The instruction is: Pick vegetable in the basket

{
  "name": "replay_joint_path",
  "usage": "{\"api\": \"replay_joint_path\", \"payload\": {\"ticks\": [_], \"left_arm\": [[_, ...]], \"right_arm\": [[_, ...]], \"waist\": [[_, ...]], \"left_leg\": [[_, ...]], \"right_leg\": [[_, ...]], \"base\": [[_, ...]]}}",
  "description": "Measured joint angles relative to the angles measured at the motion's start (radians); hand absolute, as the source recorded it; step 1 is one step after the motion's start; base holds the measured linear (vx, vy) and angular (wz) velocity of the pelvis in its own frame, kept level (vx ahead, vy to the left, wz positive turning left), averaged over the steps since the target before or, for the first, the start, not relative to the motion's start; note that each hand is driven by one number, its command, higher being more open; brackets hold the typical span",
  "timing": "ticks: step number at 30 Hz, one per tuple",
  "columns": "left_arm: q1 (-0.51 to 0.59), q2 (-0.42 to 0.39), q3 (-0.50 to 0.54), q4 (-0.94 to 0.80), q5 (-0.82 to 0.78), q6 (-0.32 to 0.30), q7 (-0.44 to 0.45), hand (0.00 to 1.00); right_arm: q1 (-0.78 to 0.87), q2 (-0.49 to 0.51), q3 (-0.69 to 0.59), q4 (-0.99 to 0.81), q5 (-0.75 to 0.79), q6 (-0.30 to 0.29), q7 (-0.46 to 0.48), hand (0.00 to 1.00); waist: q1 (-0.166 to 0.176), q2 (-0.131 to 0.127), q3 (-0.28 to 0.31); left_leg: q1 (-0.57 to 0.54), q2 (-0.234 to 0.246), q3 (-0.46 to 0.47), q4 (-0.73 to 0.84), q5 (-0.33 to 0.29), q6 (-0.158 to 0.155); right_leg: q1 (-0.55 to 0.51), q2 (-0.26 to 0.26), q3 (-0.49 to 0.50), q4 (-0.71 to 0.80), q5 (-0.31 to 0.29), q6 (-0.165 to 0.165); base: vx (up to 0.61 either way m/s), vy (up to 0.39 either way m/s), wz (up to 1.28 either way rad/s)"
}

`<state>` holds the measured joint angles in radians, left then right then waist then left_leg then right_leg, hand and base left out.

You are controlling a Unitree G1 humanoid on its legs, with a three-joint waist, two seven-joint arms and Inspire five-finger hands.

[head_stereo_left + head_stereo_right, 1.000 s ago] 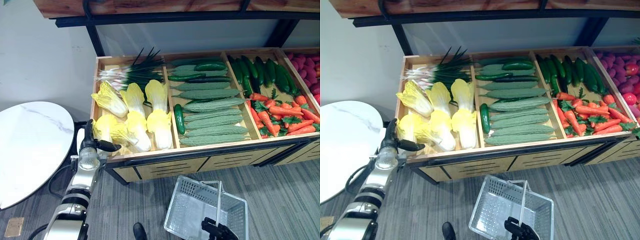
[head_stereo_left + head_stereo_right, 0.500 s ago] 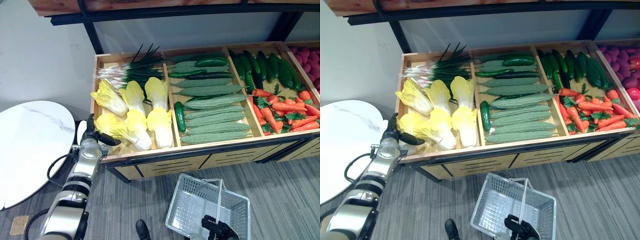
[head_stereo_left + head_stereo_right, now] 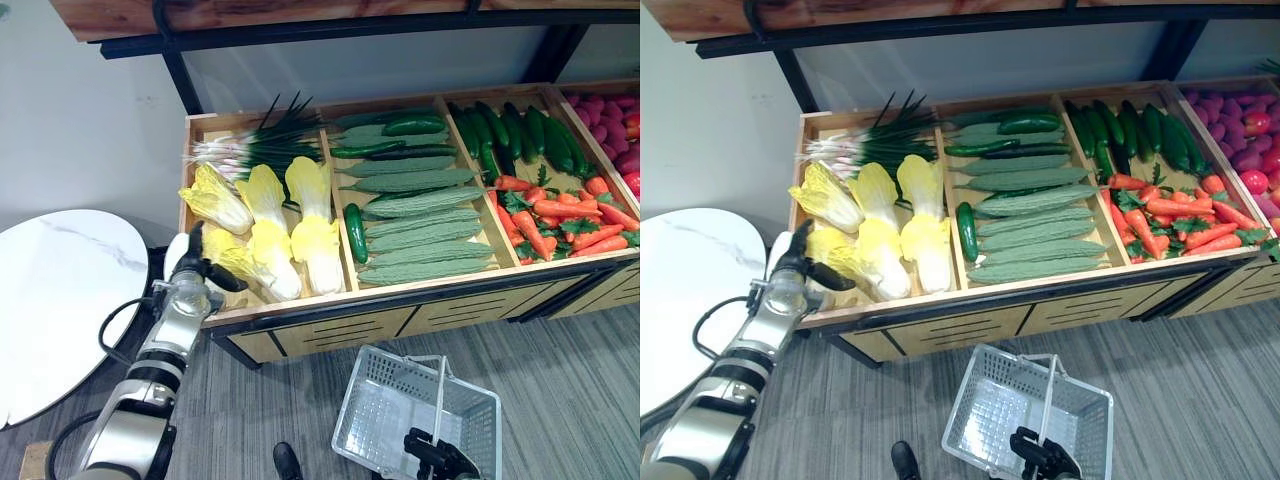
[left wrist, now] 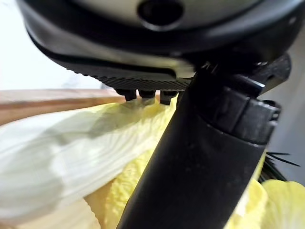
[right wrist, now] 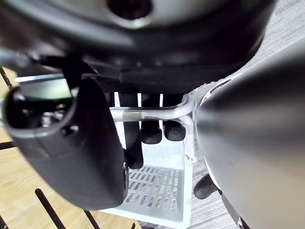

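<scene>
Cabbage [image 3: 255, 270], at 10 o'clock from the empty basket [image 3: 390, 415], is lying ungrasped beside the spread left hand [image 3: 200, 272] while the right hand [image 3: 435, 462] is clasping the handle [image 3: 438, 400].

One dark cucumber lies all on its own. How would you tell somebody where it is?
Find the long wooden vegetable stand and look in its second bin from the left, stacked with pale, bumpy gourds. The cucumber lies against that bin's left wall, beside the cabbages. It is smooth, dark green and points front to back, while the gourds lie crosswise.
</scene>
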<state>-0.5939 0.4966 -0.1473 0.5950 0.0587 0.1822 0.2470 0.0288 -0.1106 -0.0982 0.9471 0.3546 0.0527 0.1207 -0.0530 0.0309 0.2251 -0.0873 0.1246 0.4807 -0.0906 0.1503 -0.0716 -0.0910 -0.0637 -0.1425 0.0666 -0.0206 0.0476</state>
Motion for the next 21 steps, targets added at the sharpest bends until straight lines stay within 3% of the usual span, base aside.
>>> {"api": "replay_joint_path", "payload": {"ticks": [8, 21], "left_arm": [[0.0, -0.067, -0.042, -0.102, 0.063, 0.0, 0.001, 1.0], [0.021, -0.076, -0.039, -0.095, 0.058, 0.037, 0.06, 1.0]], "right_arm": [[-0.007, -0.015, -0.02, 0.007, -0.001, 0.003, 0.0, 0.0], [-0.007, -0.016, -0.021, 0.009, 0.0, 0.008, 0.0, 0.0]], "waist": [[-0.021, 0.035, -0.003], [-0.027, 0.037, -0.002]], "left_leg": [[0.004, -0.003, 0.002, 0.0, 0.0, 0.0], [0.005, -0.004, -0.01, 0.0, 0.0, 0.0]], "right_leg": [[0.012, -0.002, 0.008, -0.021, 0.014, 0.006], [0.025, -0.001, -0.004, -0.036, 0.016, 0.006]], "base": [[-0.01, 0.004, -0.03], [-0.01, -0.002, 0.01]]}}
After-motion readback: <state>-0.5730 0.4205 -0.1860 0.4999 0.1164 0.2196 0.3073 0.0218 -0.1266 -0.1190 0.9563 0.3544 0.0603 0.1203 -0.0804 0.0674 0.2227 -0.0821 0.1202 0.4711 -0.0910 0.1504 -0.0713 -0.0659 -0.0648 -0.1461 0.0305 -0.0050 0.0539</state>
